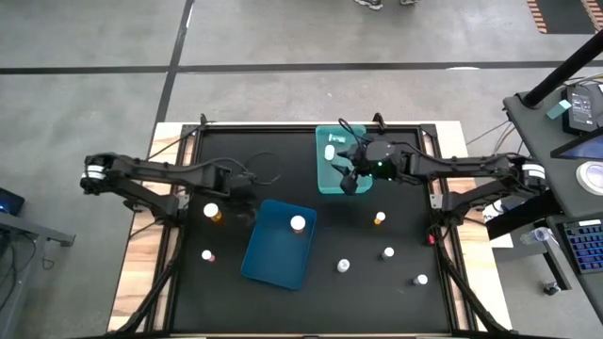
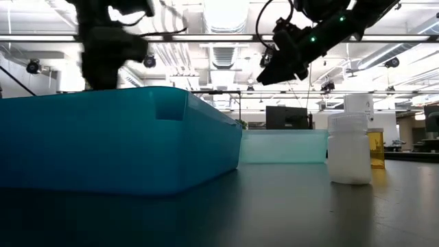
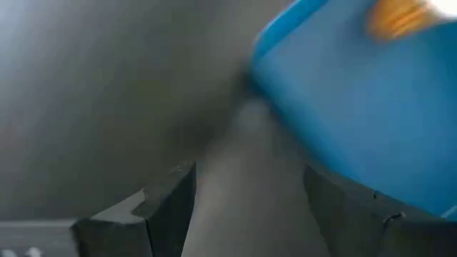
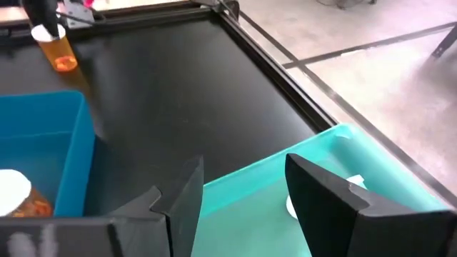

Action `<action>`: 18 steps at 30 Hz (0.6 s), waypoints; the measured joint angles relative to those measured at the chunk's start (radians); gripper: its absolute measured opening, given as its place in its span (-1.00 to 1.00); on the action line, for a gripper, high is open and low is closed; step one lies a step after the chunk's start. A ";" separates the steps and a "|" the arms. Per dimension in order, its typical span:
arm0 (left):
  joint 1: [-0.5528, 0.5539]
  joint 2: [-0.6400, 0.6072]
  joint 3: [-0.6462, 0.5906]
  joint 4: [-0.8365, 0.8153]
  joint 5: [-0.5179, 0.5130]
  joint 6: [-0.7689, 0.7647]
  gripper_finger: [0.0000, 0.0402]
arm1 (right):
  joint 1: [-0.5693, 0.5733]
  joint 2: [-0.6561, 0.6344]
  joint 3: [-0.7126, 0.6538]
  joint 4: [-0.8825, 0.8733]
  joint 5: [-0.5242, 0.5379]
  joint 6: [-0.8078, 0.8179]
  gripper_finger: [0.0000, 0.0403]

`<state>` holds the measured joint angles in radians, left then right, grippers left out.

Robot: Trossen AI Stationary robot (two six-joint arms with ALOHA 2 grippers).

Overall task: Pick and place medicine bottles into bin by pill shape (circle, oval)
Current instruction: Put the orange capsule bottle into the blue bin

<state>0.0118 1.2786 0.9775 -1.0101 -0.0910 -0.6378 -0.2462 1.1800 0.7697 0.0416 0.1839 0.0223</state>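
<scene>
Small white-capped medicine bottles stand upright on the black table. One amber bottle (image 1: 212,212) is at the left, another amber one (image 1: 380,218) is at the right, and white ones (image 1: 388,252) (image 1: 344,266) are near the front. One amber bottle (image 1: 298,224) stands in the blue bin (image 1: 273,254). A white bottle (image 1: 330,151) lies in the teal bin (image 1: 325,179). My left gripper (image 3: 246,207) is open and empty, just left of the blue bin's far corner. My right gripper (image 4: 243,200) is open and empty above the teal bin's near end.
Two more bottles stand at the front left (image 1: 207,255) and front right (image 1: 421,280). The table has a raised frame (image 1: 283,127) around it. In the low view a white bottle (image 2: 350,147) stands close, beside the blue bin's wall (image 2: 103,144).
</scene>
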 joint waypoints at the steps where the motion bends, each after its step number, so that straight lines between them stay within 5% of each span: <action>1: 0.000 -0.011 -0.002 -0.066 -0.002 -0.045 0.21 | 0.000 0.006 0.000 0.002 0.000 -0.005 -0.06; 7: 0.000 -0.084 -0.079 -0.248 -0.012 -0.271 0.21 | 0.000 0.035 -0.004 0.022 0.000 -0.019 -0.06; 18: -0.001 -0.143 -0.210 -0.247 0.022 -0.328 0.21 | 0.000 0.079 -0.006 0.047 -0.004 -0.037 -0.06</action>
<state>0.0105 1.1354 0.7673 -1.2571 -0.0689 -0.9657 -0.2466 1.2587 0.7639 0.0884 0.1802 -0.0147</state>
